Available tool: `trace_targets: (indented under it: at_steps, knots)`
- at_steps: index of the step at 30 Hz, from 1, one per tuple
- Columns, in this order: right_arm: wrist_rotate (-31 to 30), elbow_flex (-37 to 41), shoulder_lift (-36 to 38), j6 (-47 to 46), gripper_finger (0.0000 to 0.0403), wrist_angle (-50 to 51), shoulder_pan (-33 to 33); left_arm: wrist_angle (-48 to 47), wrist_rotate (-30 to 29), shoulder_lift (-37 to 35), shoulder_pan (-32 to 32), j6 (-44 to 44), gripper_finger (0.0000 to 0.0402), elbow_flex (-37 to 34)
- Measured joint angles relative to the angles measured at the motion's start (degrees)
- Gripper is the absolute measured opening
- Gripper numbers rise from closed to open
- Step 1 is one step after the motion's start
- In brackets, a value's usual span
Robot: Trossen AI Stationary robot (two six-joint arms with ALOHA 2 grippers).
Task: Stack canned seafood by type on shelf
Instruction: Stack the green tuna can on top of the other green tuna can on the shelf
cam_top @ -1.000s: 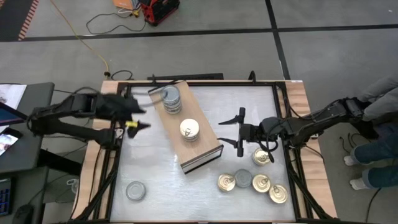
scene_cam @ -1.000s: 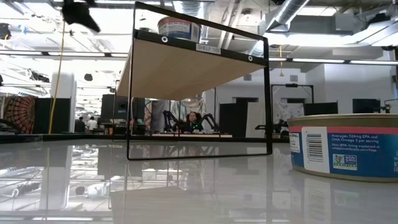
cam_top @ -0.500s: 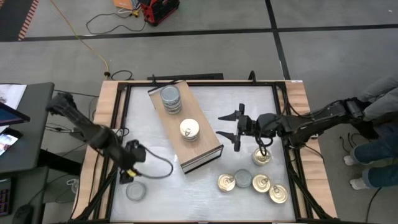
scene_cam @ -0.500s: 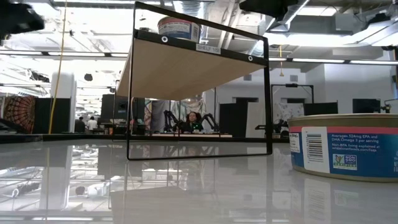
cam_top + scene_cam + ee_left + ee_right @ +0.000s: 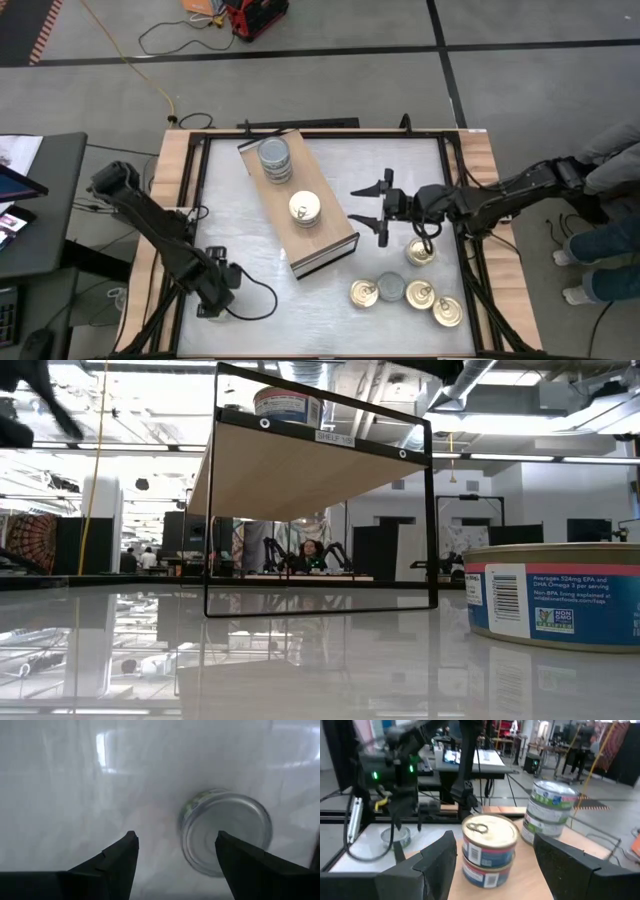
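Left end effector (image 5: pixel 215 297): low over the worktop's near-left corner, fingers (image 5: pixel 112 862) spread apart, nothing between them; a plain silver-topped round tin (image 5: pixel 226 831) lies on the white worktop (image 5: pixel 240 250) just beside one finger.
Right end effector (image 5: pixel 372 207): jaws apart and empty, right of the shelf.
Shelf: long light-wood board (image 5: pixel 280 205) lying diagonally at the worktop's middle.
On shelf: silver-topped stack (image 5: pixel 274 160) at the far end, gold pull-tab stack (image 5: pixel 306 209) mid-board.
Loose tins (image 5: pixel 406 291): a cluster near the worktop's near-right corner.

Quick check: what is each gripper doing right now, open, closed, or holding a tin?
Left gripper: open, empty, above the lone silver tin.
Right gripper: open, empty, facing the shelf.
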State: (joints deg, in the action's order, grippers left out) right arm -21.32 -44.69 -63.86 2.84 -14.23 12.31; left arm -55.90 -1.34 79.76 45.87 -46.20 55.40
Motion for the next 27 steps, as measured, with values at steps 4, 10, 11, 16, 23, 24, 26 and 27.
trace_targets:
  at_steps: [4,10,11,16,23,24,26,27]
  knots:
    - [0.1,0.0,0.0,2.04,0.0291,-1.98,1.47,3.03,1.66,5.3,0.0,2.91,0.0246,0.0]
    - [0.2,0.0,0.0,5.14,0.0291,-2.77,2.61,2.8,4.12,9.36,-0.02,4.25,0.0209,0.04]
    - [0.2,0.0,0.0,5.27,0.0291,-2.85,2.44,2.63,4.17,9.5,-0.02,4.7,0.0198,0.04]
    - [0.2,0.0,0.0,5.2,0.0291,-3.15,1.25,0.92,2.08,9.41,-0.29,7.78,0.0127,0.07]
    - [0.2,0.0,0.0,4.71,0.0291,-3.6,1.07,-3.82,-6.97,9.21,-1.7,11.8,0.0012,-0.09]
    - [0.22,0.0,0.0,4.71,0.0291,-3.63,1.16,-4.02,-9.24,9.21,-2.12,11.86,0.0007,-0.09]
    - [0.22,0.0,0.0,4.69,0.0291,-3.61,1.2,-5.03,-13.49,9.21,-3.04,10.91,0.0007,-0.09]
    - [0.22,0.0,0.0,4.67,0.0291,-3.57,1.21,-5.67,-15.23,9.21,-3.57,10.4,0.0007,-0.09]
